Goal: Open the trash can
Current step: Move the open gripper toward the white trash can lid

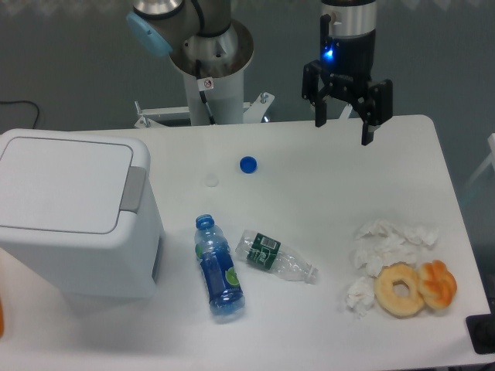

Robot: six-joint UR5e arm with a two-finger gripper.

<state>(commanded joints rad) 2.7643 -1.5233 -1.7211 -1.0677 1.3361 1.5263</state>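
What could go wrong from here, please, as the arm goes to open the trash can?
The gripper hangs open at the far right of the table, well away from the trash can, so its path may cross the blue cap and blue bottle and knock them. The grey push tab is narrow; a slightly off press might land on the closed lid or slip off. The can may also slide rather than open.

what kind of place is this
Likely a robotics lab test bench: an arm's tool hangs over a white table staged with a closed trash can, bottles and a doughnut.
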